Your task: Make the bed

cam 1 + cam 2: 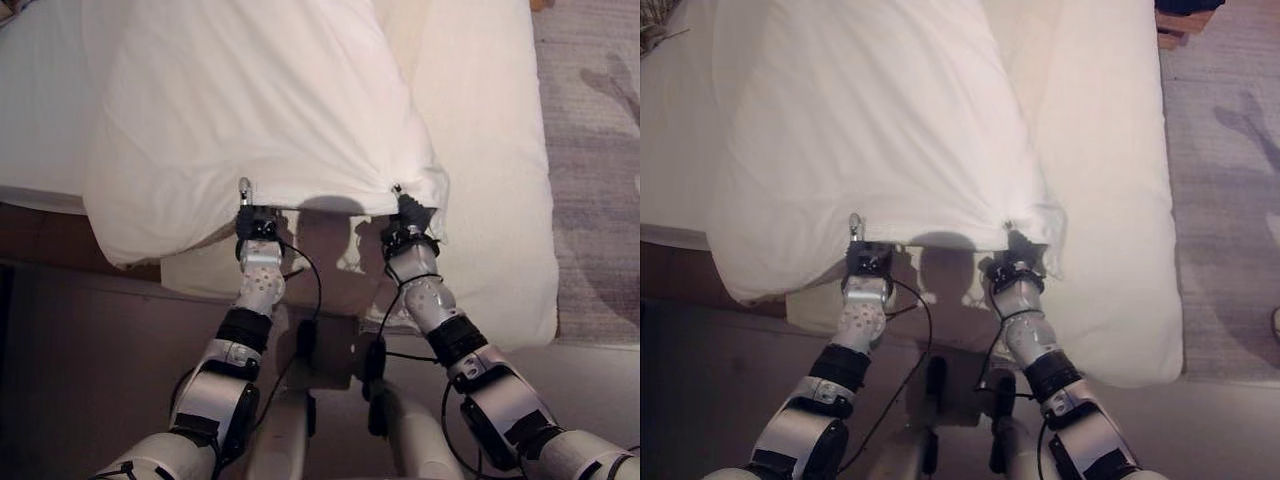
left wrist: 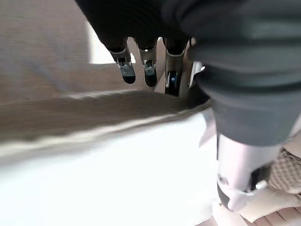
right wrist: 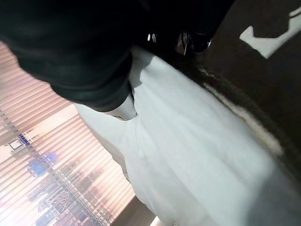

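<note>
Duvet (image 1: 260, 110) white, puffy, near edge bunched in both hands

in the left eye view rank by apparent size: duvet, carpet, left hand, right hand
1. duvet
2. carpet
3. left hand and right hand: alike, both partly hidden under the duvet's edge, so unranked

bedroom setting, seen from above at the side of a bed (image 1: 480, 200). a white duvet (image 1: 250, 110) lies rumpled over the white mattress surface, its near edge hanging over a dark bed base (image 1: 60, 235). the floor beside the bed is covered by grey carpet (image 1: 595, 180). in the right wrist view a window with slatted blinds (image 3: 42, 155) stands behind the bedding. soft furnishings, carpet and blinds indicate a domestic or hotel-type sleeping room.
</note>
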Available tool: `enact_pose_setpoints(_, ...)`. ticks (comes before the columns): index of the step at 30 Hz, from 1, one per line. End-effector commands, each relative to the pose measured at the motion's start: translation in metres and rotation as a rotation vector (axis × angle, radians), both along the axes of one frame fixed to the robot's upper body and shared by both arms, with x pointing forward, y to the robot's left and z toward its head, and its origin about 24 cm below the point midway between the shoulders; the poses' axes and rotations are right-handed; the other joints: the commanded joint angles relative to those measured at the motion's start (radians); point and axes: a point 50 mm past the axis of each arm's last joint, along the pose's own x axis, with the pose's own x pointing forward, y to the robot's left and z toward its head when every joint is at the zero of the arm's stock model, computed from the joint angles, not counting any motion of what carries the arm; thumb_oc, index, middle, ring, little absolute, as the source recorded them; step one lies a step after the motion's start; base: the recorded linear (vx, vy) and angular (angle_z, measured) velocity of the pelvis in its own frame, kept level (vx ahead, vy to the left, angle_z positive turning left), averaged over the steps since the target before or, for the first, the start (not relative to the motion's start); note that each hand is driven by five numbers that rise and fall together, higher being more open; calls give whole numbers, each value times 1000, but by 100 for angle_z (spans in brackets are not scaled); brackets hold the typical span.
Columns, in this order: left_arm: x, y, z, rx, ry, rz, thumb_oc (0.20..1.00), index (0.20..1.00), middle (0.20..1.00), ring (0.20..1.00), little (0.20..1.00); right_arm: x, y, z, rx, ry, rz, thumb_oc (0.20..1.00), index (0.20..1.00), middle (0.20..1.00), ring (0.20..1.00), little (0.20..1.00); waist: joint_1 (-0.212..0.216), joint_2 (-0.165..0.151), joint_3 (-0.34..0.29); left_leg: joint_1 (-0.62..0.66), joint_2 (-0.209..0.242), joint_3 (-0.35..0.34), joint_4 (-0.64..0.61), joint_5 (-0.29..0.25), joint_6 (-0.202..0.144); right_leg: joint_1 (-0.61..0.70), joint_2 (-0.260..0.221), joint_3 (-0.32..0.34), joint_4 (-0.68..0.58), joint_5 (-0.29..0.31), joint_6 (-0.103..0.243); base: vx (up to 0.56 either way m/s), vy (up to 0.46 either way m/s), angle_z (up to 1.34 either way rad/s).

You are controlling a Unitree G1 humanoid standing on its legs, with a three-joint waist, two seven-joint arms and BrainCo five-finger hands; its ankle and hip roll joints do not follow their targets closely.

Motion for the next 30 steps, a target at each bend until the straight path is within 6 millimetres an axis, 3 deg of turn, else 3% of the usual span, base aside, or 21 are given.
enact_pose_setpoints(1,3,70,37,83,-92,297,1000,1000,1000,1000,1000,-23,-57,-20,133,-35,-239,200,200,200,200,200,-41,-61,-63,111,-80,69,-2,-172,-17,30,-23,-13,-117,74,102,0,0,0)
enact_pose_setpoints(9,0,89,36,167,-63,343,1000,1000,1000,1000,1000,-31,-62,-39,144,16,-257,200,200,200,200,200,-45,-64,-66,113,-78,75,-2,-172,-19,32,-24,-17,-119,78,104,0,1,0)
enact_pose_setpoints(10,0,90,35,180,-61,343,200,200,200,200,200,-32,-62,-42,143,22,-255,200,200,200,200,200,-45,-64,-65,114,-78,76,-2,-173,-19,33,-24,-16,-119,79,104,0,0,0)
enact_pose_setpoints(17,-5,99,22,300,-28,314,200,200,200,200,200,-34,-62,-51,120,42,-234,200,200,200,200,200,-44,-61,-64,122,-78,78,-2,-175,-16,37,-23,-10,-115,78,102,0,0,0)
enact_pose_setpoints(21,-7,101,17,466,-29,243,200,200,200,200,200,-33,-64,-53,92,38,-211,200,200,200,200,200,-42,-53,-64,131,-77,80,-2,-176,-12,38,-23,-3,-105,74,101,-7,3,-3)
enact_pose_setpoints(30,-14,93,14,471,-112,186,200,200,200,200,200,-34,-66,-56,76,42,-177,200,200,200,200,200,-33,-17,-75,190,-80,63,-2,-185,0,55,-26,14,-18,15,92,8,1,0)
